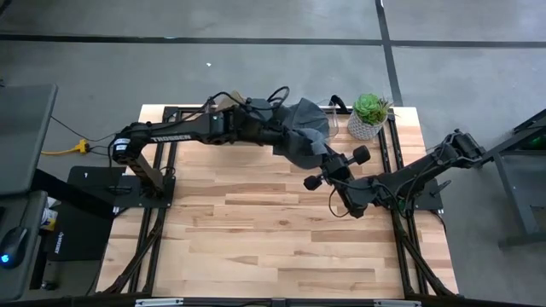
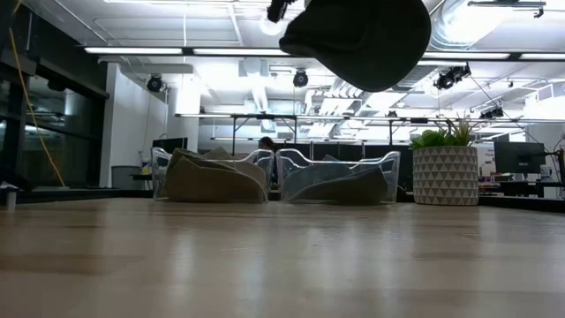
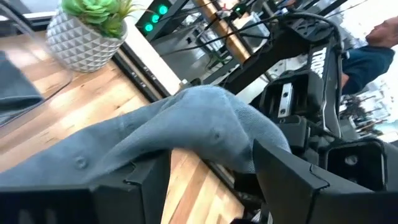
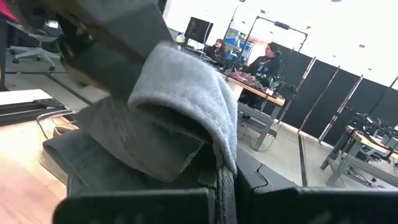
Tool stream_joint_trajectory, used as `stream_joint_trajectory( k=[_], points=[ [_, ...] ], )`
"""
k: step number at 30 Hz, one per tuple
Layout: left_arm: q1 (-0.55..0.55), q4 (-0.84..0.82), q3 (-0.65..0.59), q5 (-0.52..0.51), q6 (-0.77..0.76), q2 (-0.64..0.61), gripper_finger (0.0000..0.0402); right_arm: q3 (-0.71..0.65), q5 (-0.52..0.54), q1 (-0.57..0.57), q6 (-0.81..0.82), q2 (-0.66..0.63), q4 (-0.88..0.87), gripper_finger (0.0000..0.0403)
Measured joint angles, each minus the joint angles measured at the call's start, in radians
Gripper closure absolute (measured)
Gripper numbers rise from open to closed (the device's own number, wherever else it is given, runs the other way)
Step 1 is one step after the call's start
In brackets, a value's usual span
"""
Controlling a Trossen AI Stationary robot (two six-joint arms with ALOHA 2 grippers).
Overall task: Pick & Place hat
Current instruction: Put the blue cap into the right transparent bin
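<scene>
**Table stock: one hat aloft, two bins, one plant**

- Hat (image 1: 305, 135) — one, dark grey cloth, held up off the table (image 1: 256, 230) between the two grippers, toward the far edge and just beside the plant. From above its long axis runs slantwise, from the far side by the left arm down toward the right arm. In the low view it hangs at the top of the picture as a dark rounded mass, its bulge facing down, well clear of the wood.
- Left gripper (image 3: 211, 180) — one, reaching in from the left along the far edge; its fingers are part open around the hat's cloth, which drapes between and over them.
- Right gripper (image 4: 221, 186) — one, coming in from the right side of the table; its fingers pinch a folded edge of the hat, the cloth running down into the narrow gap between them.
- Clear bins — two, side by side at the far edge: one (image 2: 212, 177) holding tan-coloured cloth, the other (image 2: 340, 179) holding grey-blue cloth.
- Potted plant (image 1: 369, 115) — one, green, in a white patterned pot, at the far right corner.
- People (image 4: 264, 62) — at least three, in the room beyond the table.
</scene>
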Motion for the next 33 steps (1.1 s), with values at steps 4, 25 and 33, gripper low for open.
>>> stream_joint_trajectory(
  k=[4,25,33],
  points=[
    [0.0,-0.001,0.002,-0.028,0.042,-0.019,0.0192,0.0,-0.001,0.0,0.003,0.0,0.0,0.04],
    [0.0,-0.27,0.001,-0.277,0.151,-0.217,0.0192,0.0,-0.001,0.0,0.03,0.0,-0.005,0.04],
    [0.0,-0.365,0.005,-0.282,0.149,-0.307,0.0192,0.0,-0.003,0.0,0.03,0.0,-0.007,0.04]
  ],
)
